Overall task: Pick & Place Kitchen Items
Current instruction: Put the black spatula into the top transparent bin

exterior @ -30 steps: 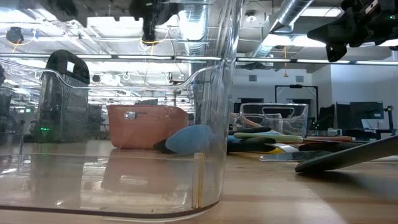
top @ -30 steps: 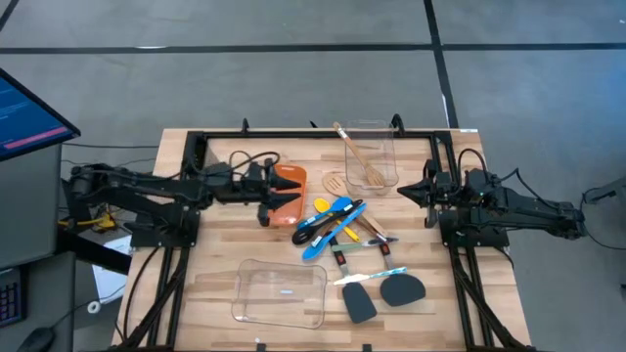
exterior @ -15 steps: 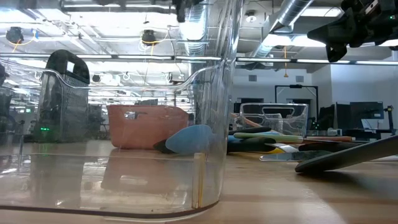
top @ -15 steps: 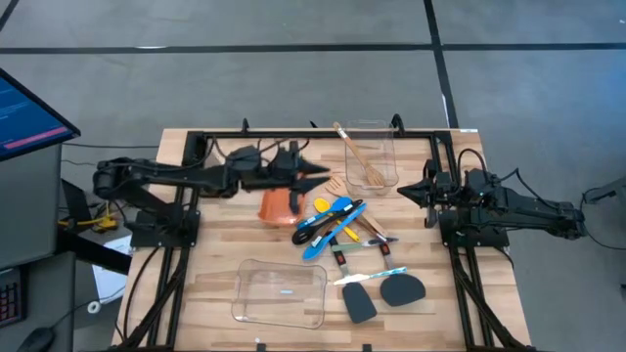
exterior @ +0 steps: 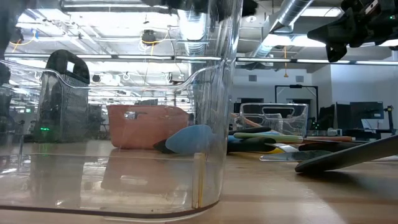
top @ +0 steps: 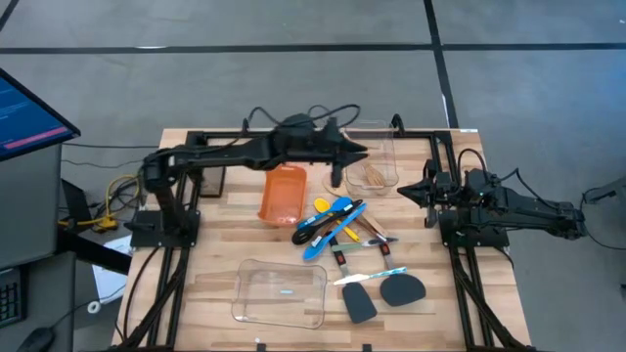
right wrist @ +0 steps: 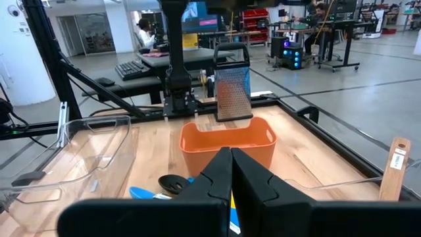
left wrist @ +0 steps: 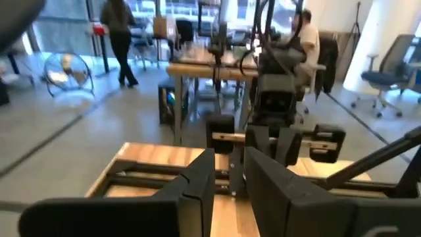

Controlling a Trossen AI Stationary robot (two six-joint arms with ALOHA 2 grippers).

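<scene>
Left gripper (top: pixel 337 168), fingers narrowly parted and empty, is hanging beside the far clear container (top: pixel 389 147); right gripper (top: pixel 405 191) is waiting shut at the table's right edge.

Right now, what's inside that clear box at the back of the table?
One wooden utensil lies inside the clear container. The left gripper hangs beside it, covering part of its left side.

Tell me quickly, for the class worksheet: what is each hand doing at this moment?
Left hand: fingers a narrow gap apart, nothing between them; open or shut cannot be told.
Right hand: shut, empty, parked at the table's right edge.
</scene>
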